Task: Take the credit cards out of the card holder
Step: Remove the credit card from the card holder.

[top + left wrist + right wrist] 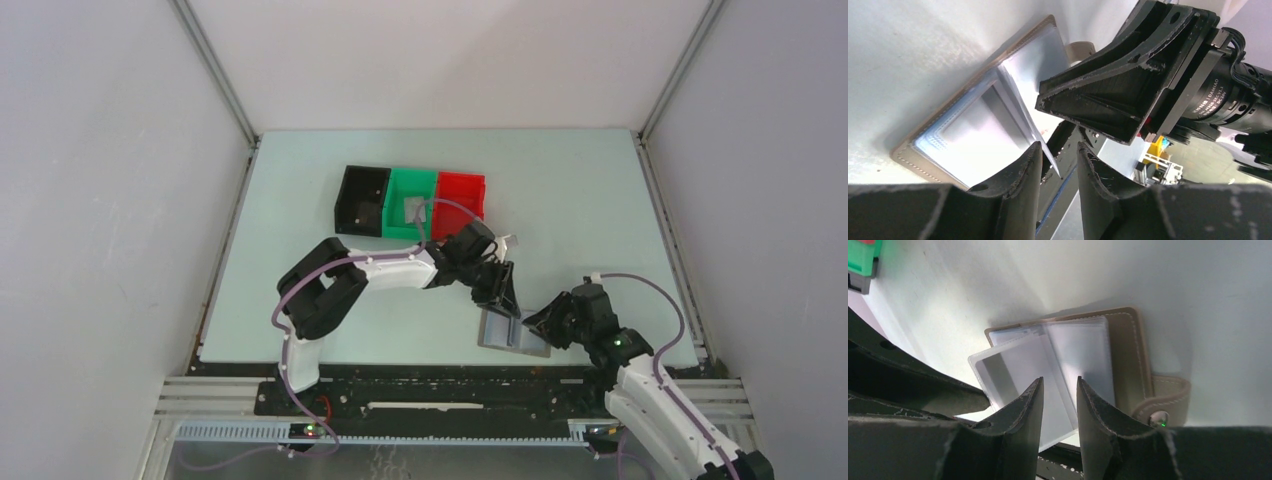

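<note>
right wrist | right hand (pixel 1058 382), left hand (pixel 1058 147) both half-open, nothing clamped | risk — pinching a clear sleeve (pixel 1013 365) drags the card holder (pixel 1128 350)

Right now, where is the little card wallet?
In the top view the card holder lies open on the table, near its front edge and right of the middle, between the left fingers and the right fingers.

White-shelled, black-jointed arms (pixel 380 272) — purple cables (pixel 655 285) looping; scuffed black gripper fingers (pixel 1023 172).
</note>
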